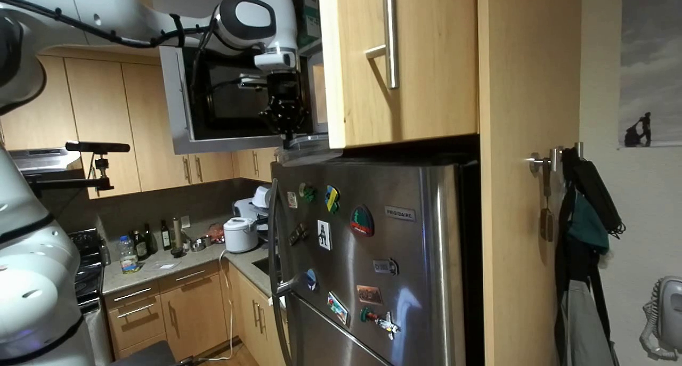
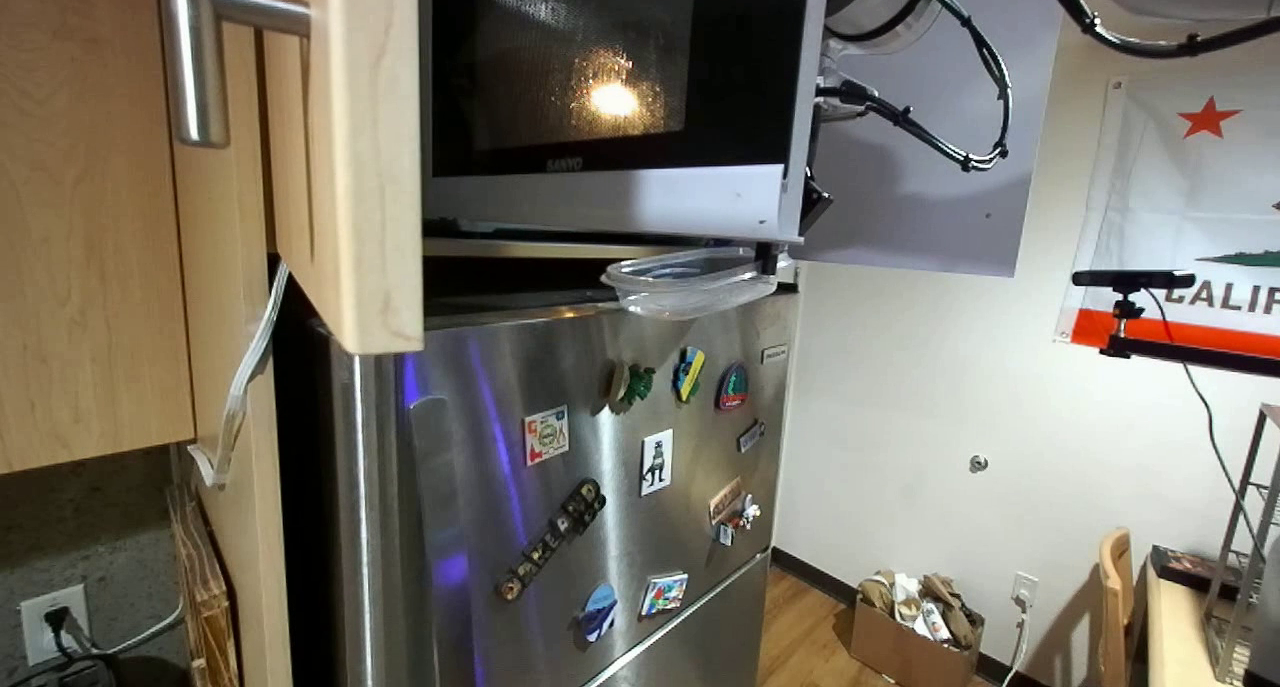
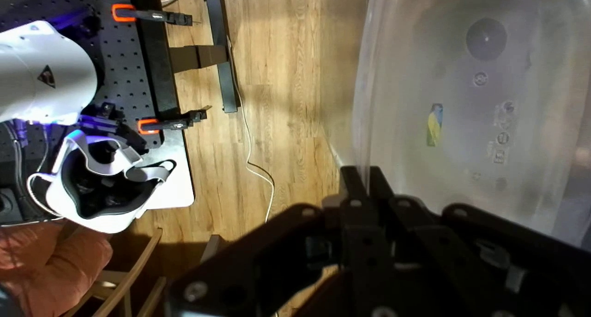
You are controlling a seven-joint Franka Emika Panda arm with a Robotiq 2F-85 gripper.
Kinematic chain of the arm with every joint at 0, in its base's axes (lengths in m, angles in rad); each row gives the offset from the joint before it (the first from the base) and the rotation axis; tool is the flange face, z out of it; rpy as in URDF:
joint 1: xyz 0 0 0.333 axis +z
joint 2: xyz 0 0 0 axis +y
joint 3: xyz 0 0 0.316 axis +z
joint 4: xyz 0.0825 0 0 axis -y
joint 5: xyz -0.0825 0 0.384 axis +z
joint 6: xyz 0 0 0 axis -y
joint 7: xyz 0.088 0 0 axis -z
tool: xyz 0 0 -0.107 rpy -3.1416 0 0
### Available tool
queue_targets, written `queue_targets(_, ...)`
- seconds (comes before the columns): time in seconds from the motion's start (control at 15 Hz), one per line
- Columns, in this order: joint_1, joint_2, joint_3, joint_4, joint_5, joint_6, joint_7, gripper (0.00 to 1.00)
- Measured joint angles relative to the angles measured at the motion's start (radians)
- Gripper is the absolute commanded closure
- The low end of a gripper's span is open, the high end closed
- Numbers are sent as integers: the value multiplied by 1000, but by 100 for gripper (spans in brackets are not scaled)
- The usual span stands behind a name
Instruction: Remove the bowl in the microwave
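The bowl is a clear plastic container [image 1: 311, 152], also in an exterior view [image 2: 680, 285] and the wrist view [image 3: 471, 91]. It hangs roughly level at the fridge's top front edge, below the microwave door's lower edge. My gripper [image 1: 287, 140] points down, shut on the bowl's near rim; its fingertips show in an exterior view [image 2: 768, 258] and pinch the rim in the wrist view [image 3: 367, 181]. The microwave's glossy black door [image 2: 600, 67] with silver trim stands open. Its inner face [image 1: 234, 99] shows behind my wrist. The microwave's inside is hidden.
An open wooden cabinet door [image 1: 402, 62] hangs close beside the bowl, also in an exterior view [image 2: 345, 167]. The steel fridge [image 1: 367, 259] with magnets stands right below. In the wrist view, a headset [image 3: 106, 174] lies on the robot's stand.
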Motion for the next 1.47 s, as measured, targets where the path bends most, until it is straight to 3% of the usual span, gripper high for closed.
queue_targets(0.53, -8, 46, -42, 74, 100, -5, -113, 95)
queue_targets(1.47, -28, 232, -79, 252, 205, -5, -119, 96)
